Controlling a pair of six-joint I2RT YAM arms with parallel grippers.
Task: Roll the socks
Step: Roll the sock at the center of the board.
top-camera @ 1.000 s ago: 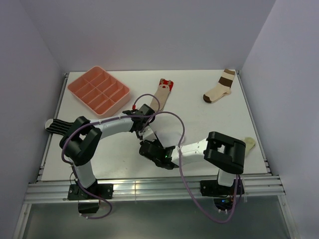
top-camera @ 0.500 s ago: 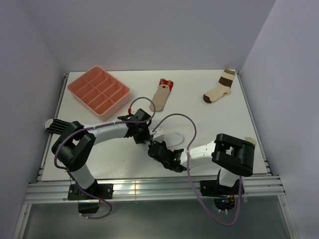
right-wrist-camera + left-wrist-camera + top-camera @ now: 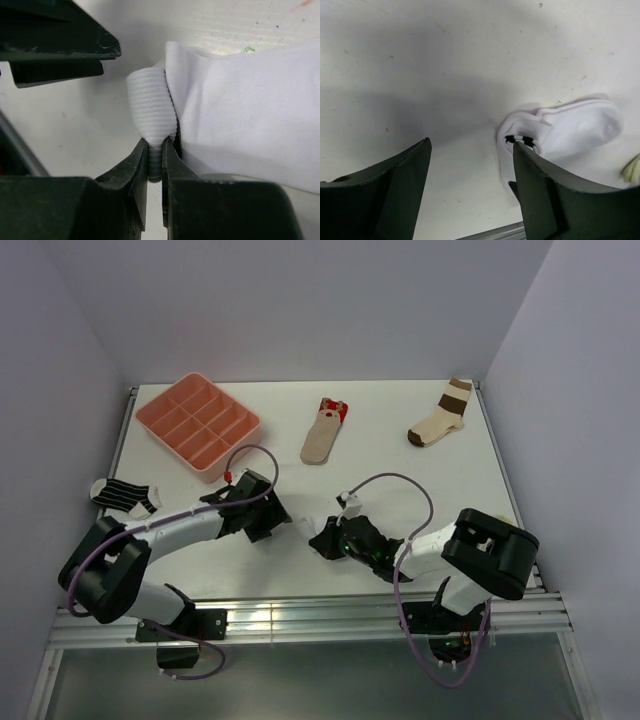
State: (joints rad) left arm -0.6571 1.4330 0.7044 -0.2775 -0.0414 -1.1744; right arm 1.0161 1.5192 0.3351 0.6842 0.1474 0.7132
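Right fingers clamped on the rolled ribbed cuff of the white sock. Rest of that sock lies loose on the table, front centre, mostly hidden under the right arm in the top view. Left fingers apart, nothing between them, just beside the same sock, with its cuff at one fingertip. Tan sock with red end sits back middle, striped sock at the left edge. Both are flat and well apart from either set of fingers.
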